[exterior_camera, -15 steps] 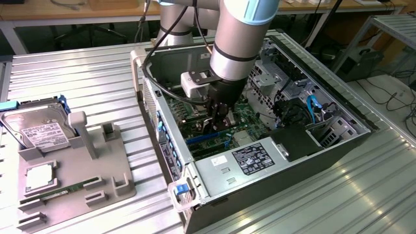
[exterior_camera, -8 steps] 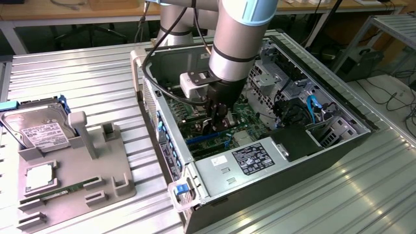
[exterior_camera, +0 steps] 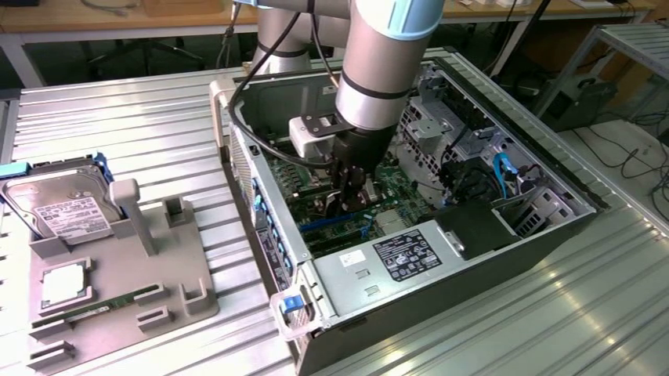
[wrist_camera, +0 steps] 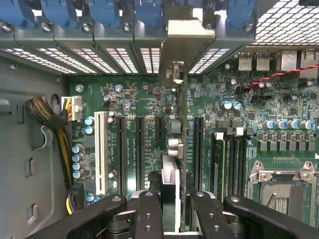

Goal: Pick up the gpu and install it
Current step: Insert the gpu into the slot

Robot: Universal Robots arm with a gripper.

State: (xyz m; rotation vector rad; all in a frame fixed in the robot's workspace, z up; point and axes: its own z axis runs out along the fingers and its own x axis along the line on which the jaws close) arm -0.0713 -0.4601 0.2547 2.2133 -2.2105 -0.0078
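The robot arm reaches down into the open computer case (exterior_camera: 418,227), which lies on its side on the ribbed metal desk (exterior_camera: 136,125). Its hand (exterior_camera: 350,205) is deep inside, over the green motherboard (wrist_camera: 134,104), and is clamped on the gpu (wrist_camera: 172,144), which it holds edge-on between its two black fingers (wrist_camera: 148,214). In the wrist view the card appears as a thin vertical slab standing over the row of long black expansion slots (wrist_camera: 130,154), with its silver bracket (wrist_camera: 184,37) up against the perforated rear panel of the case at about 12 o'clock from the hand. Whether the card's edge is seated in a slot cannot be told. In the exterior view, a grey holder tray (exterior_camera: 115,290) sits on the desk at about 9 o'clock from the case, carrying a silver hard drive (exterior_camera: 63,211) with a white label and a narrow green memory stick (exterior_camera: 99,309).
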